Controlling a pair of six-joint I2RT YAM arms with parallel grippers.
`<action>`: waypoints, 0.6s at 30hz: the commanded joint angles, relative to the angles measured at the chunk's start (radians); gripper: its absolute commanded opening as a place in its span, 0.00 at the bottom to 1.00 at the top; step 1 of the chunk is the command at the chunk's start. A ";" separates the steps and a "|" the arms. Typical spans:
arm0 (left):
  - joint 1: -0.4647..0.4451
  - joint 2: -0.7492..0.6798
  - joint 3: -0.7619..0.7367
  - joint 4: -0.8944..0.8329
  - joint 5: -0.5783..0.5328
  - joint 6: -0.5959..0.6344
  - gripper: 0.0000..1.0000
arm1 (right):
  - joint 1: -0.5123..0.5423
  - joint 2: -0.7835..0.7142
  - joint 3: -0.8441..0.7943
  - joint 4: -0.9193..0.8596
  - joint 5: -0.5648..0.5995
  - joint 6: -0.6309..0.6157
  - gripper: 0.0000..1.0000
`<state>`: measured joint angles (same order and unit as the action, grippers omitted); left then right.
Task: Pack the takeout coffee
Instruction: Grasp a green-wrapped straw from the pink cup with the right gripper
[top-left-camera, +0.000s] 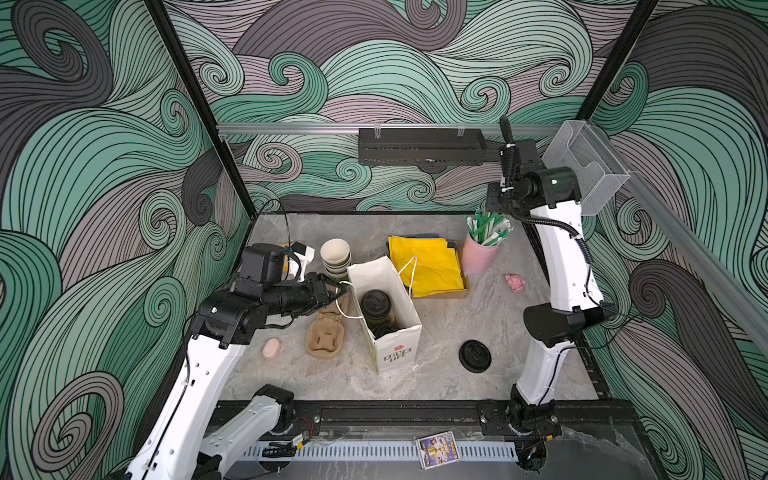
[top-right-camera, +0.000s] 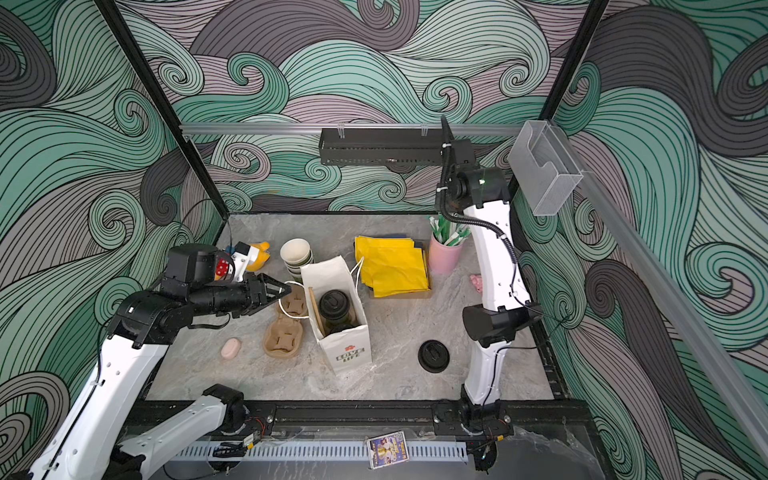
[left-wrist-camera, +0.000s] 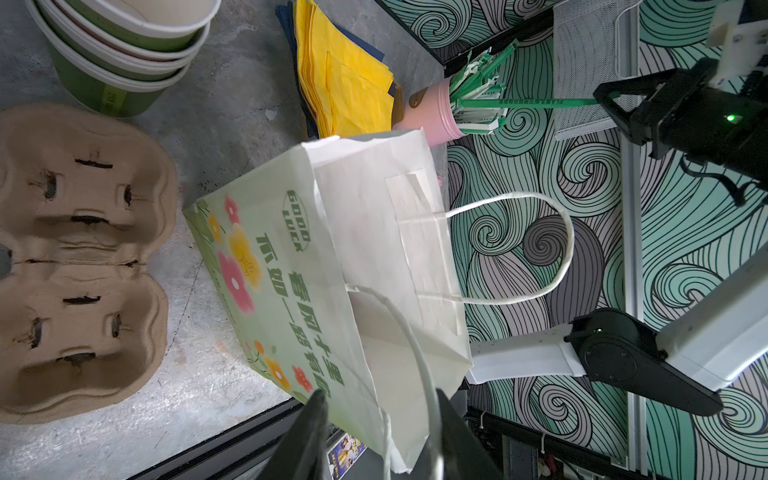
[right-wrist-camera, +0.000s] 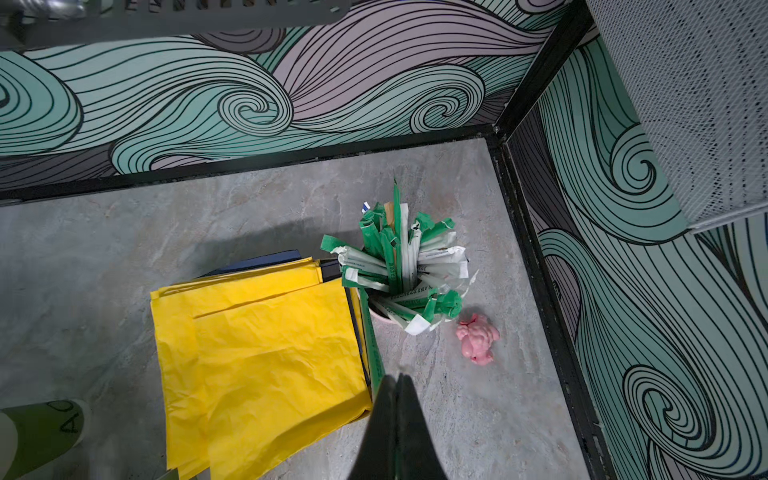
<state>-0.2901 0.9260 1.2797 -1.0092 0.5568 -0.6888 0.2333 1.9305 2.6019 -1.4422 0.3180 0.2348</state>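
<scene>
Well, both lidded coffee cups (top-left-camera: 376, 306) stand inside the white paper bag (top-left-camera: 395, 351). The left claw (left-wrist-camera: 380, 401) gapes around the bag's near handle cord (left-wrist-camera: 415, 355) without pinching it; a snag there could topple bag and cups. Beyond the bag, the right claw (right-wrist-camera: 397, 376) is clamped on a green wrapped straw (left-wrist-camera: 540, 101), which might drag its neighbours out of the pink cup (top-left-camera: 478, 257).

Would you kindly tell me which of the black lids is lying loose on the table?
The loose lid lying flat on the table, right of the white paper bag; the others cap cups standing inside that bag.
</scene>
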 joint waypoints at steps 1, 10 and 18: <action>0.005 0.001 0.014 0.015 0.000 0.022 0.42 | -0.006 -0.054 0.074 -0.129 -0.052 -0.015 0.00; 0.006 0.001 0.004 0.024 0.019 0.024 0.28 | 0.000 -0.351 -0.011 -0.083 -0.322 0.016 0.00; 0.004 0.003 0.007 0.017 0.034 0.038 0.18 | 0.057 -0.489 -0.134 0.091 -0.780 0.136 0.00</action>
<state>-0.2901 0.9268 1.2797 -1.0046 0.5709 -0.6758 0.2562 1.4090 2.5011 -1.4158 -0.2481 0.3176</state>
